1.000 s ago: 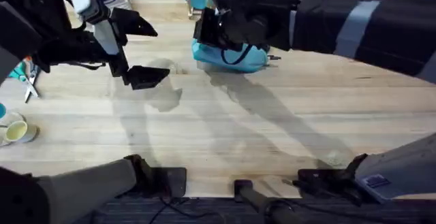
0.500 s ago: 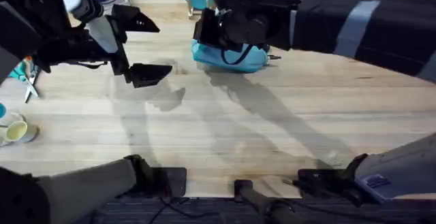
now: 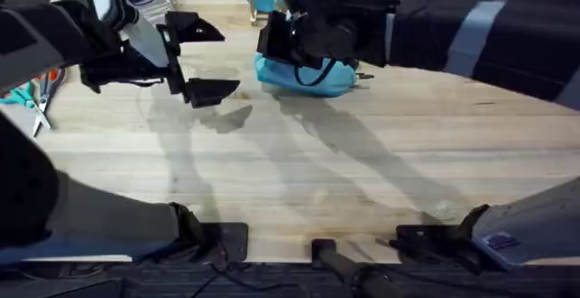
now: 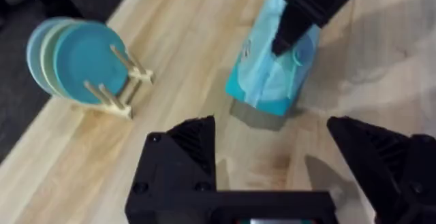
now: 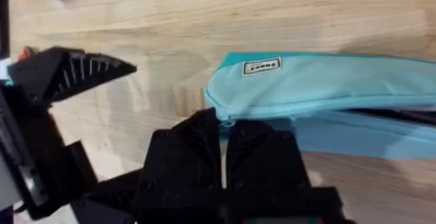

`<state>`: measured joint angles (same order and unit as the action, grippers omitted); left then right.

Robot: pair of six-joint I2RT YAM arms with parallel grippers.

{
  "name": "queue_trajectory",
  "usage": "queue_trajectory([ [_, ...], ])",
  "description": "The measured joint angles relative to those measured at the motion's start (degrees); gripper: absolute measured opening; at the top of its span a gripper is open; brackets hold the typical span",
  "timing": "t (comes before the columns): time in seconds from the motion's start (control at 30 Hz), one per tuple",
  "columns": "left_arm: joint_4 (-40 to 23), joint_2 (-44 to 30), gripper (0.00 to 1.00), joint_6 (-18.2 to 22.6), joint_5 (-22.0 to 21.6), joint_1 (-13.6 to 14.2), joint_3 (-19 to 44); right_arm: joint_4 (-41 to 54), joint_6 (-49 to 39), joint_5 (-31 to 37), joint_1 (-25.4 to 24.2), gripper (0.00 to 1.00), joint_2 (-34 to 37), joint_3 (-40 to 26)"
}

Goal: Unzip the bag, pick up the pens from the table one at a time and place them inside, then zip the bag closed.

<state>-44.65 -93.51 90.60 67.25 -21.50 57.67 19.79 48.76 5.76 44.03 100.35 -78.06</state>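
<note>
**Right gripper pinched at the end of the bag, left gripper spread above bare table**

Nearest the arm bases in the overhead view, we saw a wide stretch of the table (image 3: pixel 344 189) with nothing but the arms' shadows on it. Farther out on the left, the left gripper (image 3: pixel 204 61) hung above the wood with its two black fingers spread wide apart and nothing between them. From the left wrist camera, that left gripper (image 4: pixel 283 159) showed the same wide gap, with bare planks under it.

Beyond it, toward the far middle of the table, lay the bag (image 3: pixel 313 76), a light blue pouch resting on the wood. The right arm reached across from the right side, and the right gripper (image 3: pixel 290 49) sat directly over the bag's left end. In the right wrist view, the right gripper (image 5: pixel 223 146) had its fingers pressed together right at the tip of the bag (image 5: pixel 320 88), where the zipper line ends; we could not make out the pull tab itself between them. A dark slit ran along the bag's length, so it looked partly unzipped.

At the far left edge lay scissors (image 3: pixel 38 99). The left wrist camera showed round teal plates in a wooden rack (image 4: pixel 78 60) beside the bag (image 4: pixel 272 74).
</note>
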Motion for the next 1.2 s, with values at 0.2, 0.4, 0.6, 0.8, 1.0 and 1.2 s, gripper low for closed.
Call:
queue_trajectory([
  [0.2,5.31,-3.82,0.993,-0.06,4.45,2.74,0.0,-0.01,0.0,-0.02,0.0,0.032,0.01,0.0],
  [0.4,11.5,-5.28,0.993,-1.4,5.64,7.36,0.0,-0.01,0.01,-0.02,0.0,0.032,-0.01,0.0],
  [0.6,17.73,-6.91,0.993,-8.35,5.39,10.09,0.0,0.0,-0.01,-0.02,0.0,0.032,-0.01,0.0],
  [0.8,18.39,-7.2,0.993,-11.02,4.98,10.64,0.0,-0.02,0.01,-0.04,0.0,0.032,-0.01,0.0],
  [1.0,18.15,-7.2,0.993,-11.77,4.98,10.64,0.0,-0.04,-0.01,-0.04,0.0,0.032,0.01,0.0],
  [1.2,17.17,-7.2,0.993,-11.81,4.98,10.73,0.0,-0.04,0.01,-0.03,0.0,0.032,-0.01,0.0],
])
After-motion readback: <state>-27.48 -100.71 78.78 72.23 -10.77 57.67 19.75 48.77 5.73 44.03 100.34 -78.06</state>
